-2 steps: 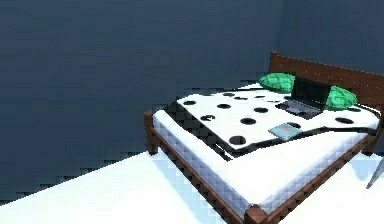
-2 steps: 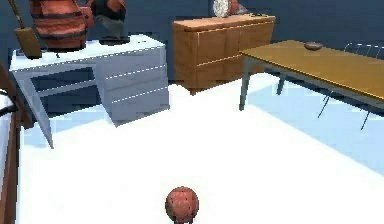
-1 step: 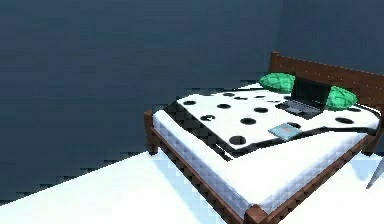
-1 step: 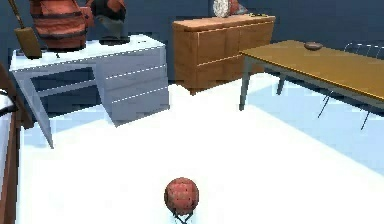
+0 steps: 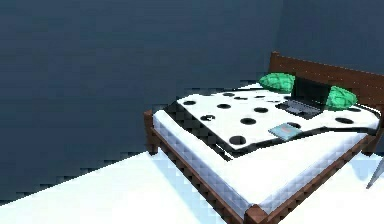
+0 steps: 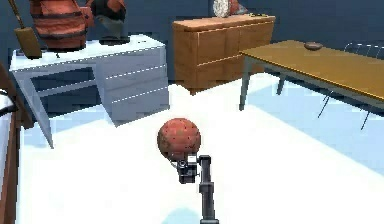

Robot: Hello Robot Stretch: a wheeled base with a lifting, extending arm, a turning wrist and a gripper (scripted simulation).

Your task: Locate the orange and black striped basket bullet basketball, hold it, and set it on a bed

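Gripper (image 6: 184,168) at reddish ball (image 6: 180,138), seemingly holding it off floor (image 6: 90,190); finger state unclear. Bed (image 5: 290,165) ahead.

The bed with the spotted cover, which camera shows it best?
The forward view: the bed lies nearly whole, with spotted cover, green pillows and laptop. At the arm side view's left edge a brown wooden piece is possibly its frame.
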